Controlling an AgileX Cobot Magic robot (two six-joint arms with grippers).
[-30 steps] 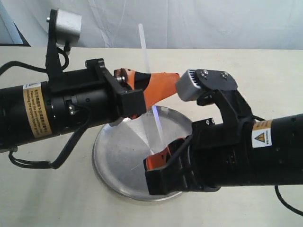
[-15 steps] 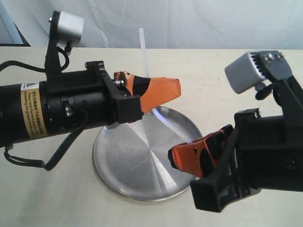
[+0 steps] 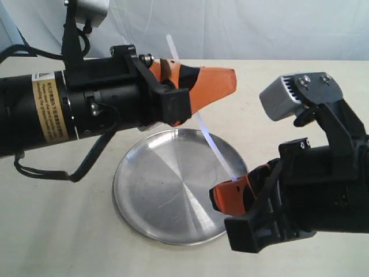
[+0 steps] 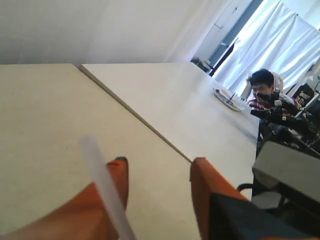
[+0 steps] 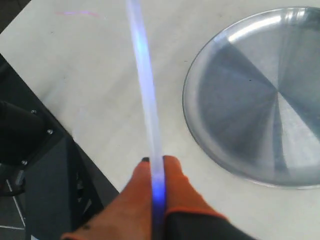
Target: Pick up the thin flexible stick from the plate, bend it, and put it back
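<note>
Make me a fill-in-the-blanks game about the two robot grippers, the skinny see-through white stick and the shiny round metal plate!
The gripper pinching the thin translucent white plastic stick is the ___ one. The left gripper is ___, with a gap between its orange fingers. The stick is held in the air ___ the round silver metal plate.

Missing words: right; open; above.
</note>
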